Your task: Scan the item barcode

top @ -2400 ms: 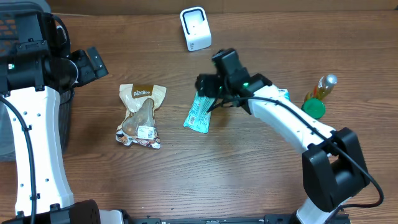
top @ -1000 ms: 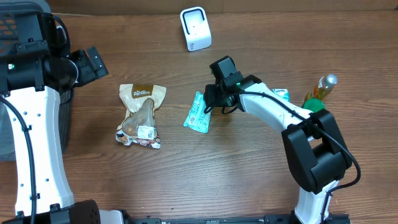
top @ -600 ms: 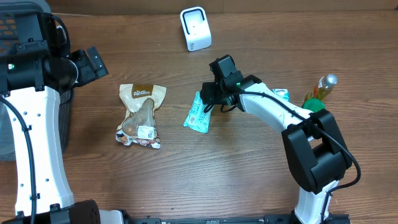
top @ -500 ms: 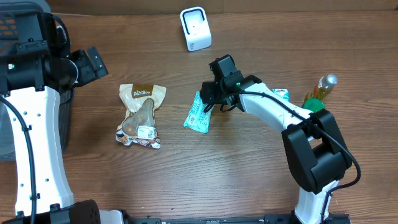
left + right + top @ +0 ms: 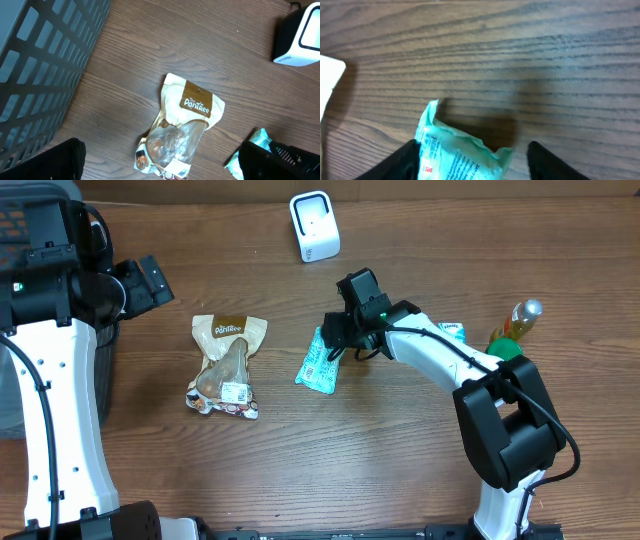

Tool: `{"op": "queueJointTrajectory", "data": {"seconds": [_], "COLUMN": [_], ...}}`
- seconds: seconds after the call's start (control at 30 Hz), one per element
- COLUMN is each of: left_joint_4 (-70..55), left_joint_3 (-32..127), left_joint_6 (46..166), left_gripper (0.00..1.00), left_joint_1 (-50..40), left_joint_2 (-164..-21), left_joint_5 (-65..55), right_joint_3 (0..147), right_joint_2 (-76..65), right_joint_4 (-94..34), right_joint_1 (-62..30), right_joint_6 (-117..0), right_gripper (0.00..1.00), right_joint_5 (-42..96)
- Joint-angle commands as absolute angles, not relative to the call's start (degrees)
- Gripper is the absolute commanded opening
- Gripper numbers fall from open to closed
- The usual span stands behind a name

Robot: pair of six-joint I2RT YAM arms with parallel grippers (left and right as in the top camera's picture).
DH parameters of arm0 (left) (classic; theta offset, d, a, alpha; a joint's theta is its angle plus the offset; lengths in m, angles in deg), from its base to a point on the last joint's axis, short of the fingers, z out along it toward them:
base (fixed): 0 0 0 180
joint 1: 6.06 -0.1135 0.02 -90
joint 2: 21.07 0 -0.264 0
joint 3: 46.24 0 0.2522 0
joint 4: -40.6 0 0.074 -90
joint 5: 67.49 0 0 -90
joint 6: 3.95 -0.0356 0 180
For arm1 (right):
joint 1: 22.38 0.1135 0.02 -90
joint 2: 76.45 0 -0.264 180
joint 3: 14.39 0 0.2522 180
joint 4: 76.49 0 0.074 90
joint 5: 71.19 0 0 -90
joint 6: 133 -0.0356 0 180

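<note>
Overhead — treat pouch [image 5: 228, 365], bottle [image 5: 522, 318], white scanner [image 5: 314, 226]

Soft, even light falls from above on the bench [image 5: 380, 470]; the overhead view is crisp, with only thin shadows under the arms. From the right wrist the picture is soft and grainy: the teal packet [image 5: 455, 150] throws a dark shadow on the wood beside it, and the fingers [image 5: 400, 162] are black blurs. In the left wrist view the basket [image 5: 40, 60] looks sharp.
</note>
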State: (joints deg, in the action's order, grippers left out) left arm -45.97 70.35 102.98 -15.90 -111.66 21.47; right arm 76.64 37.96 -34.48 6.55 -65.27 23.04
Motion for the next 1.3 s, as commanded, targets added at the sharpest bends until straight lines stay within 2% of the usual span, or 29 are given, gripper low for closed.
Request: {"op": "queueJointTrajectory", "data": {"seconds": [0.0, 0.13, 0.8, 1.0, 1.27], "left_joint_4": [-46.0, -46.0, -46.0, -46.0, -46.0], "left_joint_3": [70.8, 70.8, 70.8, 70.8, 70.8], "left_joint_6": [102.3, 102.3, 102.3, 102.3, 102.3], "left_gripper": [0.99, 1.00, 1.00, 1.00, 1.00], "left_joint_1": [-15.8, -15.8, -15.8, -15.8, -15.8], "left_joint_2": [-111.7, -111.7, -111.7, -111.7, -111.7], "left_joint_5": [21.5, 21.5, 21.5, 21.5, 21.5], "right_joint_3": [76.6, 76.6, 76.6, 76.6, 76.6], "right_joint_2": [38.5, 38.5, 41.0, 41.0, 41.0], "right_joint_4": [-34.1, -33.1, -32.8, -31.5, -19.5], "right_joint_1": [6.9, 6.9, 6.9, 6.9, 7.3], "right_joint_6": [-65.3, -65.3, -65.3, -65.9, -82.2], "right_gripper": [0.51, 0.42, 0.43, 0.36, 0.34], "right_joint_5": [22.8, 22.8, 22.8, 24.7, 35.2]}}
